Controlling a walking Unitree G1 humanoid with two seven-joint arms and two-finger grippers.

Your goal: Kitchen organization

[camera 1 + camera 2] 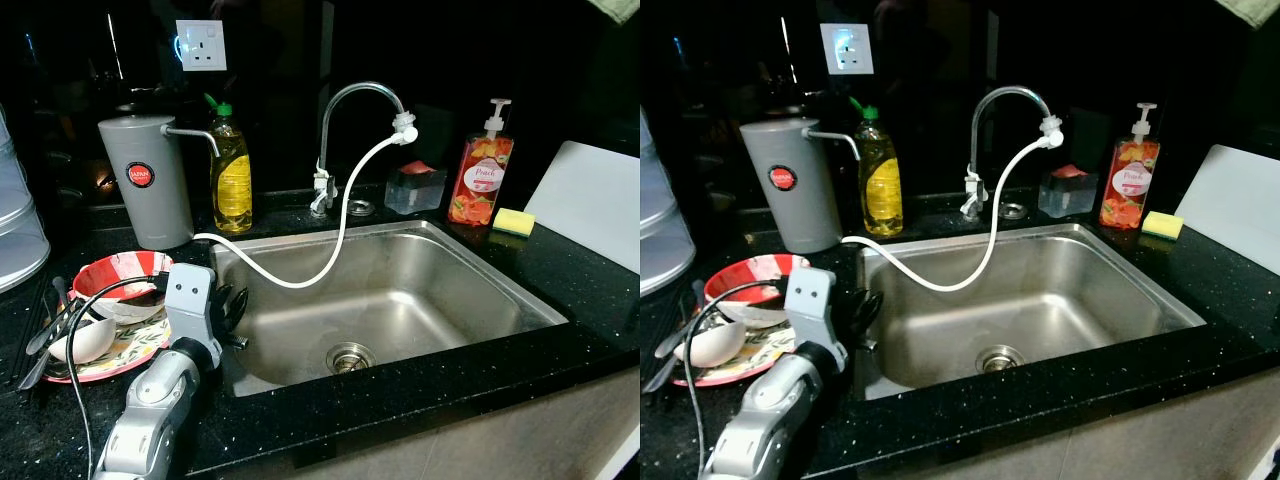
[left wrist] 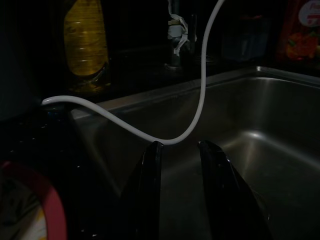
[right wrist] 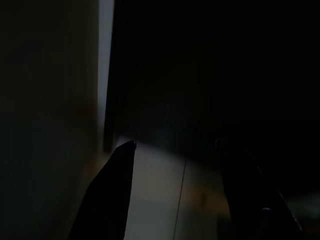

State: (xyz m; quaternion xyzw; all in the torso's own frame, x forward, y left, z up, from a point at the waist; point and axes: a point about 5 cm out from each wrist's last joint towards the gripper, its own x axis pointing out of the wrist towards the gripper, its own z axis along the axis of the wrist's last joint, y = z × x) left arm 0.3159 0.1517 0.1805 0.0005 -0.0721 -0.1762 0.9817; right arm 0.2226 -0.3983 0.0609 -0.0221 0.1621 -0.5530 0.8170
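At lower left, stacked dishes (image 1: 110, 320) sit on the black tabletop (image 1: 420, 400). Just right of them, the silver left arm reaches up from the bottom edge, its left gripper (image 2: 179, 150) empty, fingers slightly parted, at the sink (image 1: 400, 300) rim. The right gripper (image 3: 175, 150) hangs in shade, fingers spread apart.

A home kitchen: a steel sink (image 1: 480, 290) sits mid-frame in a black speckled countertop (image 1: 590, 270), with a curved faucet (image 1: 345, 110) and dish soap bottle (image 1: 231, 170) behind, dirty plates (image 1: 125, 345) lower left.
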